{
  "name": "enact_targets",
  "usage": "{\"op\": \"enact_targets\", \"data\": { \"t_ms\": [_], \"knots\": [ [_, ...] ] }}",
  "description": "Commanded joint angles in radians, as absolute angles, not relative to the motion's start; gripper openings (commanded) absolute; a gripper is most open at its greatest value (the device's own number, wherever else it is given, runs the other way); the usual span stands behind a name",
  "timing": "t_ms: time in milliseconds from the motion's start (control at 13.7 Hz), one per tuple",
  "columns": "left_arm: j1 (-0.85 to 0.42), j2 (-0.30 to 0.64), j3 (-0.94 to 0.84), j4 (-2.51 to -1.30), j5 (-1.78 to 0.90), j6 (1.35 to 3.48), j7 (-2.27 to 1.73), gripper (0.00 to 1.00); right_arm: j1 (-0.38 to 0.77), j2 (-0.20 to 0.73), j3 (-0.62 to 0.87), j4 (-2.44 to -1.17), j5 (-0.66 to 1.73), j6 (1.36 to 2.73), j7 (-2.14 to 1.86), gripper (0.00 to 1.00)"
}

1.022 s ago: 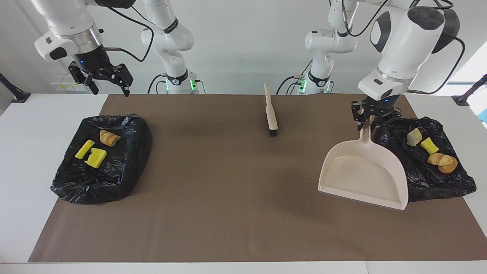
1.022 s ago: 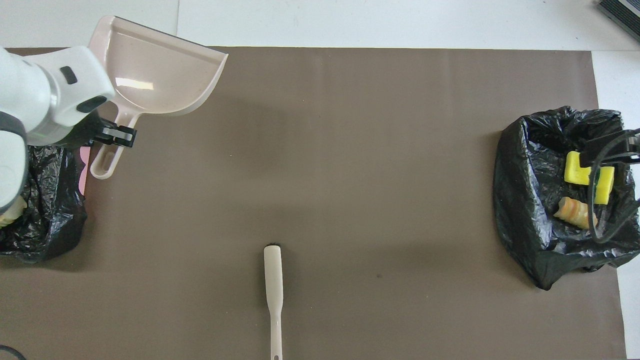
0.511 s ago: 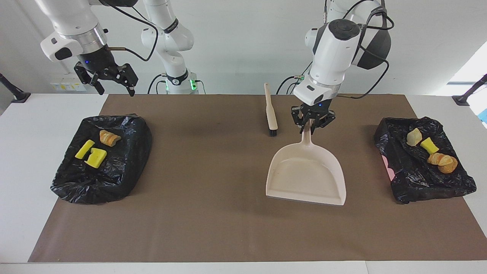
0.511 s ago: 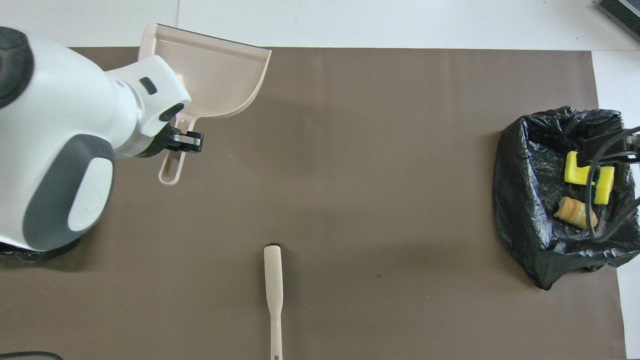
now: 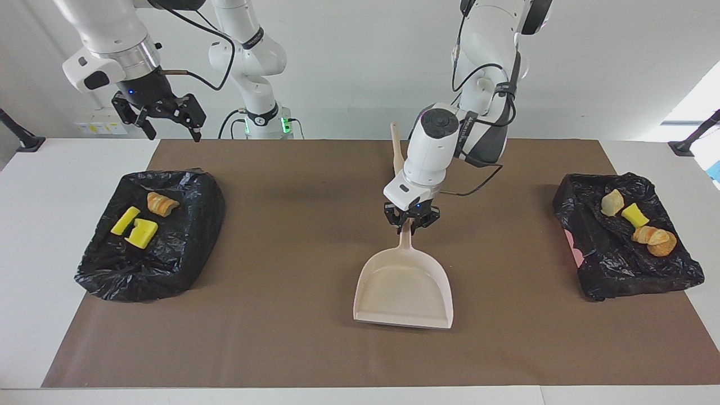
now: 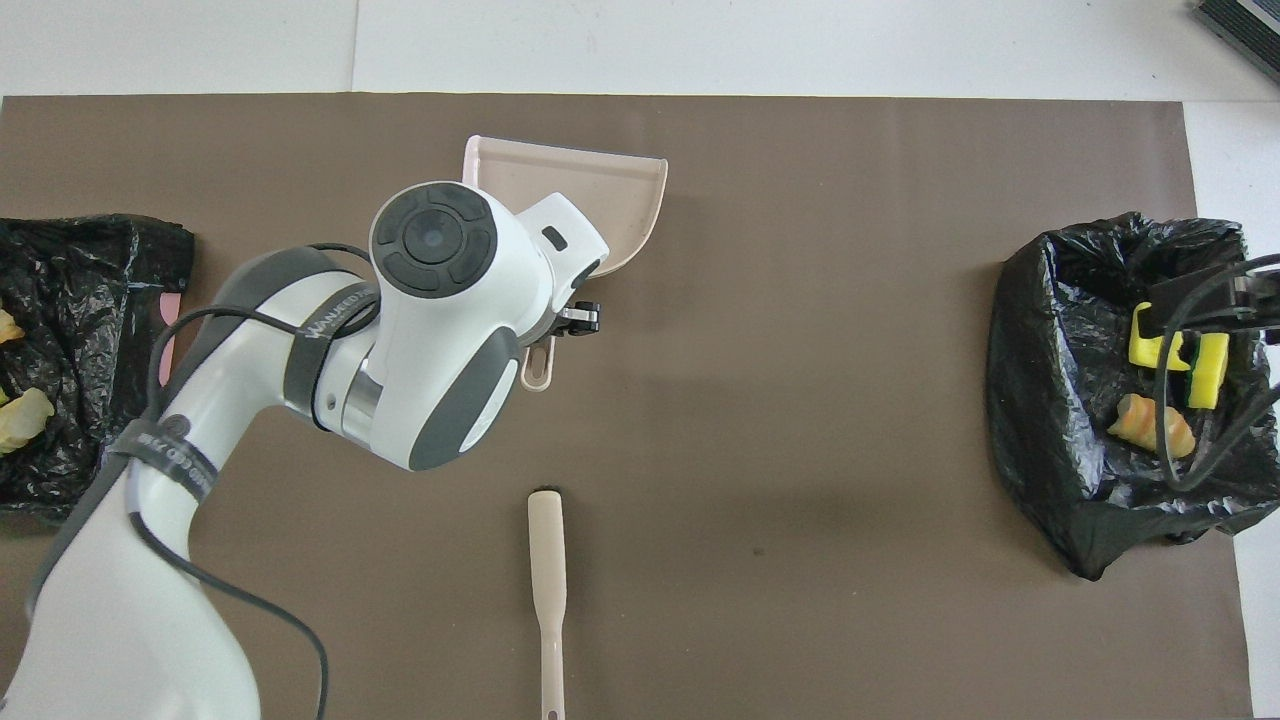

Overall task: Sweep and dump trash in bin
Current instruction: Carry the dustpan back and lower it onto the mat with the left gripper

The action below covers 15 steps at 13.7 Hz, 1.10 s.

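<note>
A: Reading the facing view from its left edge, with the dustpan (image 5: 404, 295) as the landmark: toward the right arm's end of the table from it lies a black bag (image 5: 152, 236) with three pieces of the trash (image 5: 140, 232) on top, two yellow chunks and a bread-like lump. The right gripper (image 5: 169, 115) waits in the air over that bag's robot-side edge, fingers spread, holding nothing.

B: And the dustpan itself?

A: The left gripper (image 5: 410, 220) pinches its handle; the pan is empty, its lip low over the mat. The brush (image 6: 546, 560) lies nearer the robots than the pan. Toward the left arm's end lies a second black bag (image 5: 627, 244) carrying four more pieces (image 5: 638, 222).

B: So how should the step go?

A: All the trash seems binned, so the left arm likely only has to set the pan flat and let go gently.

B: Any writing?

A: Lettering on the left arm's band, too small to read.
</note>
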<state>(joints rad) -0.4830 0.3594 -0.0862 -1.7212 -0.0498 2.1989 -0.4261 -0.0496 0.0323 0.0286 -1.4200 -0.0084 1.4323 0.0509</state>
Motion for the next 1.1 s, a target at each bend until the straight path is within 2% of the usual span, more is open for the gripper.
{"op": "enact_targets", "data": {
  "t_ms": [0,730,803,876,949,1022],
  "knots": [
    [-0.514,0.314,-0.066,-1.792,-0.098,2.244,-0.443,0.0,-0.055,0.008,0.029,-1.445,0.011,1.43,0.064,1.0],
    [-0.615,0.342,-0.064,-1.839,-0.1,2.287,-0.587,0.0,-0.055,0.008,0.029,-1.445,0.009,1.431,0.064,1.0],
    [-0.614,0.342,-0.064,-1.836,-0.1,2.275,-0.594,0.14,-0.055,0.008,0.031,-1.445,0.009,1.431,0.064,1.0],
    [-0.614,0.342,-0.063,-1.833,-0.1,2.273,-0.594,0.6,-0.055,0.008,0.031,-1.445,0.011,1.431,0.064,1.0],
    [-0.612,0.338,-0.063,-1.832,-0.095,2.266,-0.592,1.0,-0.055,0.009,0.031,-1.445,0.009,1.431,0.063,1.0],
    [-0.601,0.322,-0.063,-1.833,-0.095,2.252,-0.586,1.0,-0.055,0.008,0.029,-1.445,0.011,1.431,0.064,1.0]
  ]
}}
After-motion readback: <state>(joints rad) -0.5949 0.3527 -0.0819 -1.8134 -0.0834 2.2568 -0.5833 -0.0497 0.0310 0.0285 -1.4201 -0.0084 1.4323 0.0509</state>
